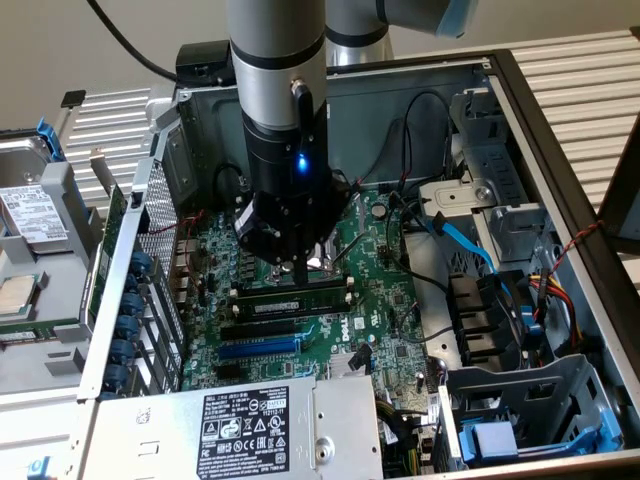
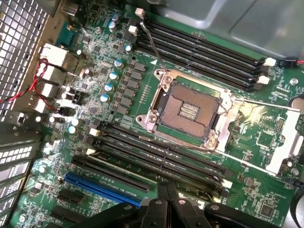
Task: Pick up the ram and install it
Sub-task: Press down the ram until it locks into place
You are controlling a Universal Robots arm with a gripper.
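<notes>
Inside an open computer case (image 1: 560, 150), the green motherboard (image 1: 385, 300) is lying flat. Above it the gripper (image 1: 300, 272) is hanging with fingers drawn together, just over the ram (image 1: 290, 298), which is sitting in a black slot beside the CPU socket (image 2: 190, 110).

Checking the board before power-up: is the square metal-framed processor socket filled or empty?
Empty: the square metal-framed processor socket shows its bare dark contact field in the wrist view, with no chip or cooler over it.
</notes>
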